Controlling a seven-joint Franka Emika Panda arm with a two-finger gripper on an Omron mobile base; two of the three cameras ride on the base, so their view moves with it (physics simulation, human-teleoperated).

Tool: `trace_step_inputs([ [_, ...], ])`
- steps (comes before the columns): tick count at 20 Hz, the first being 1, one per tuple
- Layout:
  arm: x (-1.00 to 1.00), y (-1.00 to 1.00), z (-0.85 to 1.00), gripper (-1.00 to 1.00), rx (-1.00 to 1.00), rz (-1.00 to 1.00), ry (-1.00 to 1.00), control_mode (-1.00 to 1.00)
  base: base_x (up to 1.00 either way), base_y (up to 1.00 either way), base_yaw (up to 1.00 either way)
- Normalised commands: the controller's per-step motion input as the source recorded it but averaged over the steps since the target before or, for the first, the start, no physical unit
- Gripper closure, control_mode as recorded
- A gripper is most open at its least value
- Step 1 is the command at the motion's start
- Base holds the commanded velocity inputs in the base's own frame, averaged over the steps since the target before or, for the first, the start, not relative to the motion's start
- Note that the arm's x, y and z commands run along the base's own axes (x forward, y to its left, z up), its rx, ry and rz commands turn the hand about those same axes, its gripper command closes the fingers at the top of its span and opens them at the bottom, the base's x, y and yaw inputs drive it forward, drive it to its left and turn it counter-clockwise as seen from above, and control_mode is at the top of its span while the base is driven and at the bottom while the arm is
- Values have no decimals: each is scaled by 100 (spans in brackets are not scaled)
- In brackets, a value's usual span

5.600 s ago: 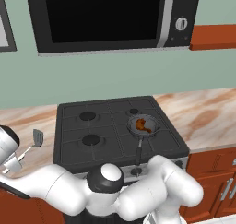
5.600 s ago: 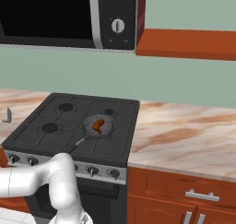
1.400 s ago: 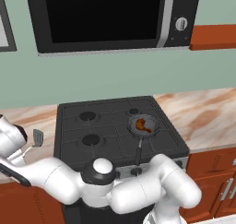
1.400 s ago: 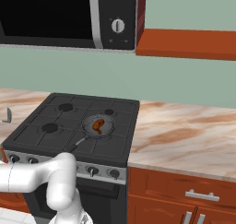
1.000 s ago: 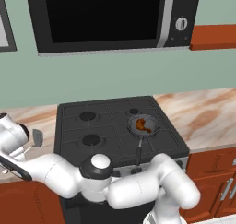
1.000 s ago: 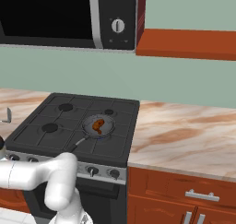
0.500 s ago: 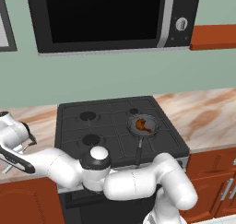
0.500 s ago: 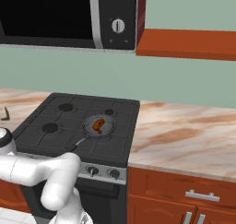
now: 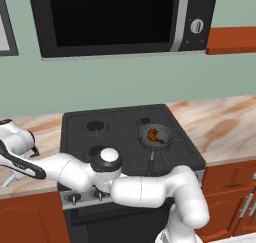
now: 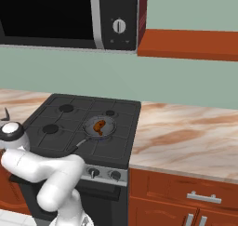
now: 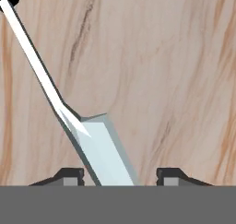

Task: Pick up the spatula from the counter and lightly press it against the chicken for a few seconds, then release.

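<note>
1. Left base view. My arm (image 9: pixel 65 169) reaches far left, with its wrist low over the left stretch of the bench (image 9: pixel 47 129). To the right stands the stove (image 9: pixel 120 122), with the microwave (image 9: pixel 110 17) above it. A pan (image 9: pixel 143 137) sits on the front right burner. The chicken (image 9: pixel 154 135) lies inside it, well apart from the hand.

2. Hand view. The spatula (image 11: pixel 99 147) lies flat on the bench. Its thin shaft runs from a black end at the upper left corner down to the pale handle at lower centre. The handle sits between the two finger tips (image 11: pixel 69 177).

3. Jaws. They stand partly open, one tip on each side of the handle. The left tip is just beside the handle's dark edge. I cannot tell whether it touches. On the right, a strip of bare bench separates the handle from the other tip. Nothing is gripped, and the spatula is not lifted.
</note>
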Motion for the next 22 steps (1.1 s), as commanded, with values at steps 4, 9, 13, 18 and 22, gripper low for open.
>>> trace_step_inputs([
  [4,0,0,0,100,0,-1,0,-100,0,0,0],
  [9,-19,0,17,100,0,0,-1,-100,0,0,0],
  [13,-38,0,34,100,0,0,-8,-100,0,0,0],
  [18,-38,0,53,100,0,0,-9,-100,0,0,0],
  [22,-45,-9,65,100,0,0,-8,-100,0,0,0],
])
